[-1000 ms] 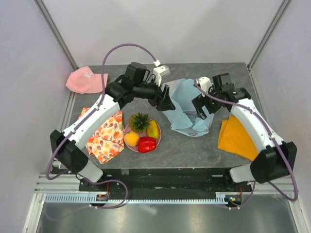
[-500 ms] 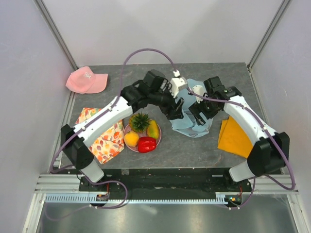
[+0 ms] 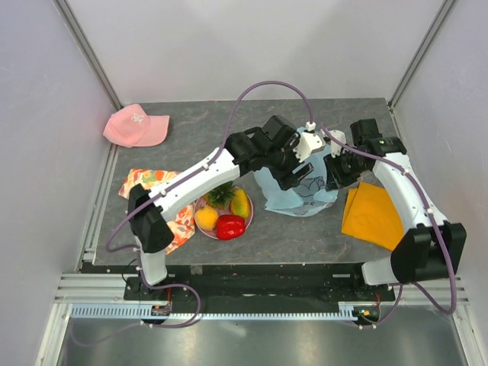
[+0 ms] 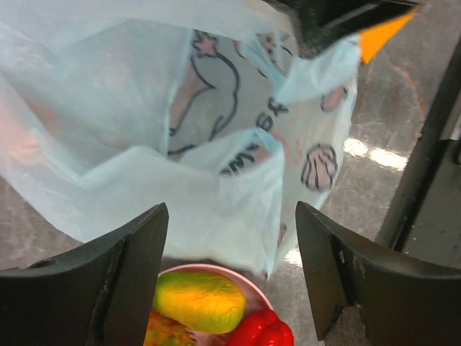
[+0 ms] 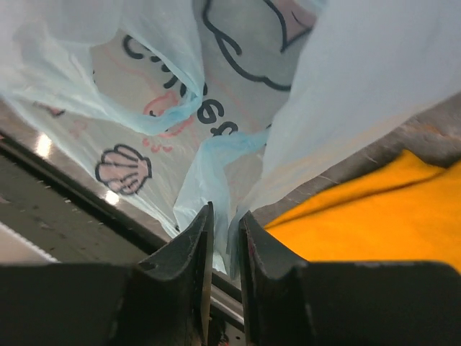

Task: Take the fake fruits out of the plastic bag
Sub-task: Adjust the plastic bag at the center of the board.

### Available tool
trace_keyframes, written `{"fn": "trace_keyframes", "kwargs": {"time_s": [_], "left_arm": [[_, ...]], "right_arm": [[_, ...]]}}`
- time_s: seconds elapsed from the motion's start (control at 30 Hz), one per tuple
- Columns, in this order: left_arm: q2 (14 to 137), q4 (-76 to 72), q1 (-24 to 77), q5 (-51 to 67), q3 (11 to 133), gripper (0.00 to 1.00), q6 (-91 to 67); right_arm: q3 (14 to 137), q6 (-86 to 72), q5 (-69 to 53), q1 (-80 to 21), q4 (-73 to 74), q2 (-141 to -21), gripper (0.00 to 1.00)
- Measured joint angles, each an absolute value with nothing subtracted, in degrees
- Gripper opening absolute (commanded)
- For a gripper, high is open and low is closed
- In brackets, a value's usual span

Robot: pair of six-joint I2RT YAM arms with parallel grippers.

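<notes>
The light-blue plastic bag (image 3: 305, 197) with its cartoon print lies crumpled at the table's middle. My right gripper (image 3: 336, 174) is at its right edge, and the right wrist view shows those jaws (image 5: 226, 210) shut on a thin fold of the plastic bag (image 5: 360, 86). My left gripper (image 3: 297, 172) hangs open over the bag's left side; in its wrist view it (image 4: 230, 210) has nothing between its fingers and looks into the bag (image 4: 144, 144). Fake fruits sit on a pink plate (image 3: 248, 220): pineapple (image 3: 219, 192), mango (image 3: 240, 203), red pepper (image 3: 230, 226) and an orange fruit (image 3: 206, 218).
A flat orange cloth (image 3: 374, 213) lies right of the bag, under the right arm. A floral cloth (image 3: 145, 179) lies left of the plate, partly under the left arm. A pink cap (image 3: 136, 126) rests at the back left.
My left arm swung right, from beside the bag to over it. My right gripper went from open to shut on the bag's edge and drew back to the right.
</notes>
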State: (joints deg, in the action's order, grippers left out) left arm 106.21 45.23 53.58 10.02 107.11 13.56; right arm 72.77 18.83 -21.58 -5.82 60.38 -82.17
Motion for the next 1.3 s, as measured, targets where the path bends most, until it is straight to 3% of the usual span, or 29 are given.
{"fn": "trace_keyframes", "kwargs": {"time_s": [0.27, 0.47, 0.6, 0.7, 1.0, 1.13, 1.23, 1.27, 1.3], "left_arm": [[111.0, 45.9, 55.4, 7.8, 110.8, 0.85, 14.9], [107.3, 45.6, 55.6, 8.4, 104.6, 0.84, 15.2], [104.6, 46.9, 55.2, 9.1, 101.6, 0.77, 16.9], [105.7, 47.9, 55.2, 9.0, 102.5, 0.65, 18.2], [109.8, 51.4, 55.2, 9.2, 103.1, 0.61, 22.8], [110.1, 53.3, 55.2, 9.1, 103.1, 0.42, 24.1], [110.1, 54.6, 55.2, 9.2, 102.6, 0.17, 25.1], [110.1, 54.8, 55.2, 9.2, 102.4, 0.02, 25.3], [110.1, 55.3, 55.2, 9.2, 102.3, 0.02, 25.7]], "right_arm": [[73.0, 17.8, -33.4, -3.9, 62.0, -76.7, 0.26], [70.6, 18.0, -38.1, -0.4, 63.5, -76.8, 0.27], [70.3, 18.3, -39.9, -0.2, 64.2, -76.8, 0.28], [70.3, 18.4, -40.9, -0.3, 64.4, -76.8, 0.28], [70.3, 19.6, -41.3, 1.0, 65.7, -76.6, 0.30], [70.3, 19.7, -41.4, 1.3, 65.8, -76.6, 0.30], [70.3, 19.7, -41.5, 1.4, 66.0, -76.8, 0.30], [70.3, 19.7, -41.6, 1.5, 66.1, -76.9, 0.30], [70.3, 19.7, -41.6, 1.5, 66.1, -77.1, 0.29]]}}
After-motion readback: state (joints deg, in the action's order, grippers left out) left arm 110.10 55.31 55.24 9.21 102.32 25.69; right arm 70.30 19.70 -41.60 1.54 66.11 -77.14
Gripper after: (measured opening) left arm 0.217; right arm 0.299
